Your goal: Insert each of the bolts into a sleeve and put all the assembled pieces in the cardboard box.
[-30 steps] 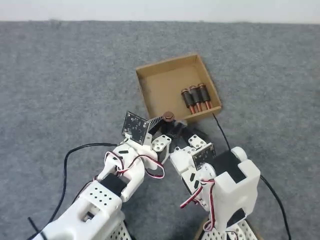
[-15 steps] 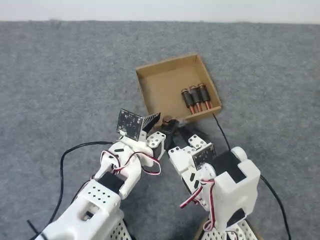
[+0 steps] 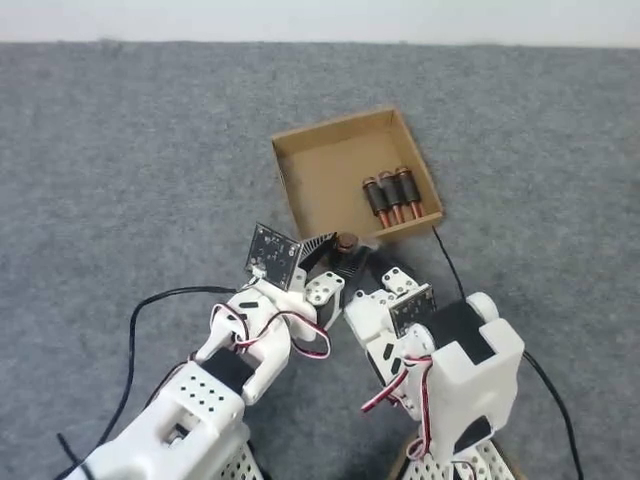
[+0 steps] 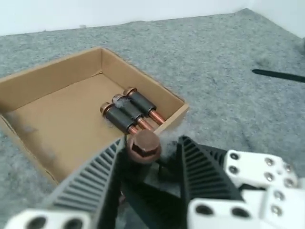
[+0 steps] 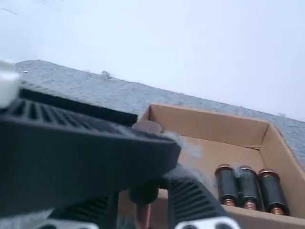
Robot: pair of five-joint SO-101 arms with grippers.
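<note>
An upright bolt with a copper hex head (image 3: pixel 346 243) stands in a black sleeve (image 5: pixel 143 193) just outside the front wall of the cardboard box (image 3: pixel 330 128). Its copper shank shows below the sleeve. My right gripper (image 5: pixel 143 196) is shut on the sleeve from below. My left gripper (image 4: pixel 150 145) is open, with its ribbed fingers (image 4: pixel 97 174) on either side of the bolt head (image 4: pixel 143 144) and a gap on one side. In the high view both grippers meet at the bolt. Three assembled pieces (image 3: pixel 395 198) lie side by side in the box's right front corner.
Grey carpet (image 3: pixel 120 150) covers the table all round. A black cable (image 3: pixel 445 265) runs past the box's right front corner, and another cable (image 3: pixel 150 300) loops beside the left arm. Most of the box floor (image 3: pixel 325 175) is bare.
My left gripper swung slightly left half a second ago and has come back to the bolt. The bolt and my right gripper have shifted a little to the right.
</note>
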